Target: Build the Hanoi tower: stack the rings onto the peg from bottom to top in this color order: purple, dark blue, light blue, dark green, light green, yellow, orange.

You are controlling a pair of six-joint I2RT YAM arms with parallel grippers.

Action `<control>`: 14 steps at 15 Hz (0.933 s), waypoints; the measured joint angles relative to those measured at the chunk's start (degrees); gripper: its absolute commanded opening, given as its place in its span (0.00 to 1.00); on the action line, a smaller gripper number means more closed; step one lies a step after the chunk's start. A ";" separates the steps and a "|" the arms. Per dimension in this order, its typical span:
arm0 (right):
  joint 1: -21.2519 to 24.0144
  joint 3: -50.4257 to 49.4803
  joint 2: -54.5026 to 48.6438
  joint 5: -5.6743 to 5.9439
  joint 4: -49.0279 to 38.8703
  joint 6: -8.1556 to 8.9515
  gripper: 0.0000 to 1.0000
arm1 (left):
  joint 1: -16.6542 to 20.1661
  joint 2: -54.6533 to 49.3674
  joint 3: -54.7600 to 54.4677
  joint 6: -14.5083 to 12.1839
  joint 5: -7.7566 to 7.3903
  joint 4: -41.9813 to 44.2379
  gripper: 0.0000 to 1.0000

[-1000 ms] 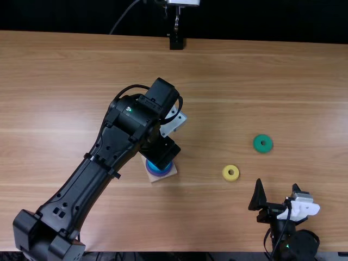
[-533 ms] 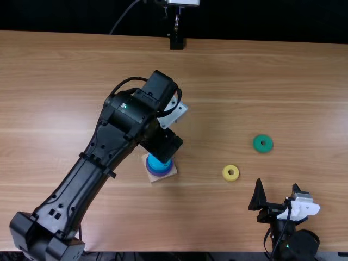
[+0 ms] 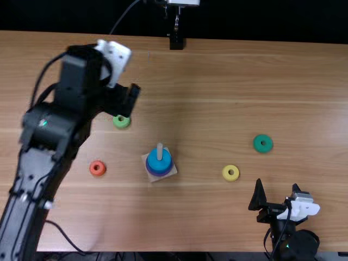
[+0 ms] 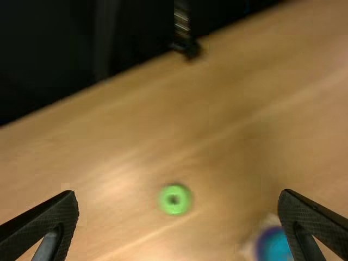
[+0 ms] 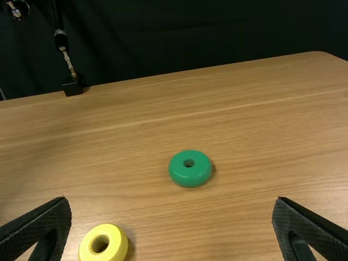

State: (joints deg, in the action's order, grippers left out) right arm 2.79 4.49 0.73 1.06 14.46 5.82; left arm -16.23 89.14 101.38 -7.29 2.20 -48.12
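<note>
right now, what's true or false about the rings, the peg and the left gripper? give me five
1. The yellow ring is on the peg. False: it lies on the table.
2. A blue ring is the top ring on the peg. True.
3. The left gripper holds the light green ring. False: its fingers are apart and the ring lies on the table.
4. The orange ring lies off the peg. True.
5. The dark green ring touches the yellow one. False: they lie apart.
</note>
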 measured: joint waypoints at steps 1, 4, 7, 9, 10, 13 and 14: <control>0.00 0.00 0.00 0.00 0.00 0.00 1.00 | 1.38 -4.48 -4.83 0.02 2.43 3.91 1.00; 0.00 0.00 0.00 -0.02 0.00 -0.02 1.00 | 6.29 -16.20 -24.02 0.02 5.33 18.27 1.00; 0.00 0.00 0.00 0.00 0.00 -0.02 1.00 | 11.56 -31.12 -44.33 0.00 6.08 29.31 1.00; 0.00 0.00 0.00 0.02 0.02 0.00 1.00 | 11.74 -40.98 -53.11 0.00 5.57 31.54 1.00; 0.00 0.00 0.00 0.00 0.02 0.00 1.00 | 11.74 -45.70 -56.63 0.00 5.09 31.78 1.00; 0.00 0.00 0.00 0.00 0.04 0.00 1.00 | 11.72 -60.61 -70.71 0.04 4.90 36.37 1.00; 0.00 0.00 0.00 0.00 0.02 0.00 1.00 | 11.52 -64.70 -75.87 0.02 4.87 39.43 1.00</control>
State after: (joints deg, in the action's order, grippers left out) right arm 2.79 4.49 0.73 1.06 14.48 5.82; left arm -4.71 24.45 25.52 -7.27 7.07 -8.69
